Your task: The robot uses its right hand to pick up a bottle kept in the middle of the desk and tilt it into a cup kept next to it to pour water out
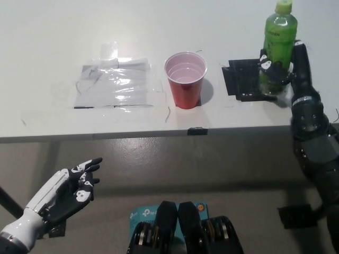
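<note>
1. Robot's white left hand: lower left of the head view, below the desk edge and off the desk. Fingers spread loosely apart, slightly curled, palm turned inward. Holds nothing, touches nothing.
2. White flat desk: fills the upper half of the view; its front edge runs across just above mid-height.
3. Clear plastic sheet taped flat to the desk: left of centre, creased and glossy, with a small strip of tape at its top edge.
4. Red plastic cup with a pale inside: upright, about centre of the desk, just to the right of the sheet. Mouth open upward. Nothing touches it.
5. Black square patch on the desk: to the right of the cup, apart from it.
6. Green translucent plastic bottle with a light green cap: upright at the right edge of the patch, cap on. Its base shows below the fingers, but whether it rests on the desk cannot be told.
7. Robot's black right hand: reaches in from the lower right, forearm rising along the right edge. Fingers wrapped closely around the bottle's lower part, gripping it.
</note>
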{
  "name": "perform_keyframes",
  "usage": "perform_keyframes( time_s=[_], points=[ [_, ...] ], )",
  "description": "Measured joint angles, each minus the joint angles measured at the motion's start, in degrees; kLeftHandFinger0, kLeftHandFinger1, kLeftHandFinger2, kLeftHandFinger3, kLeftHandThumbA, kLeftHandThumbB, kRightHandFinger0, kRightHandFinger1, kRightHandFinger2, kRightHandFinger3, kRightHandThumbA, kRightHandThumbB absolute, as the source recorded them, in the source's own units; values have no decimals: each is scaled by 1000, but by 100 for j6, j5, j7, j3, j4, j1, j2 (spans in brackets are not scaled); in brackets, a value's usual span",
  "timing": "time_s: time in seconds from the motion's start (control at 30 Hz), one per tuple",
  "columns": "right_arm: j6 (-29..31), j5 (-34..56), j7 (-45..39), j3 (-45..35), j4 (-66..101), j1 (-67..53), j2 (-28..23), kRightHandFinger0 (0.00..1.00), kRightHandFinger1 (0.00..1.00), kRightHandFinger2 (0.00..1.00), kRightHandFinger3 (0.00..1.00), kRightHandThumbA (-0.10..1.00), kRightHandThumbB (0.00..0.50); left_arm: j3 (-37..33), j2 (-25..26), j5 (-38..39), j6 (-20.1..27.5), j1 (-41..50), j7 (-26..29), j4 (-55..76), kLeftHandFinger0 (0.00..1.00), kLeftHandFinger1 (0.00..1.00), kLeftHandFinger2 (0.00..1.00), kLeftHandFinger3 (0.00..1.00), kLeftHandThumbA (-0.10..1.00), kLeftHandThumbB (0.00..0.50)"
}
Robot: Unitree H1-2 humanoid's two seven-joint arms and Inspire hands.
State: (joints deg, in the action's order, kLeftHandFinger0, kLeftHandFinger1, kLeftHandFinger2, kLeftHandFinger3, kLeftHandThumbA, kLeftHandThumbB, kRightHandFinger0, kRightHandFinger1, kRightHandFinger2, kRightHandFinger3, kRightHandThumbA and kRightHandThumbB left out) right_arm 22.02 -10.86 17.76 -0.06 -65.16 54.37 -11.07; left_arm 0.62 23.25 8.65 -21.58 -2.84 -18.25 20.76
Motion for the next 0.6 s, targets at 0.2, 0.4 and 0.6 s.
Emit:
perform_keyframes(
  time_s=[0.2,0.4,0.6],
  points=[
    [0,144,90,-130,-5,-110,43,0,0,10,291,-100,88,6,4,2,0,0,-2,63,932,1000,1000,1000,757,139],
    [1,170,165,-111,-10,-116,41,168,206,364,999,-62,169,20,6,4,1,2,-5,77,939,1000,1000,1000,760,134],
    [36,-104,321,470,-315,-84,-51,1000,1000,1000,1000,677,455,24,8,5,46,1,-60,76,943,1000,1000,1000,752,130]
  ],
)
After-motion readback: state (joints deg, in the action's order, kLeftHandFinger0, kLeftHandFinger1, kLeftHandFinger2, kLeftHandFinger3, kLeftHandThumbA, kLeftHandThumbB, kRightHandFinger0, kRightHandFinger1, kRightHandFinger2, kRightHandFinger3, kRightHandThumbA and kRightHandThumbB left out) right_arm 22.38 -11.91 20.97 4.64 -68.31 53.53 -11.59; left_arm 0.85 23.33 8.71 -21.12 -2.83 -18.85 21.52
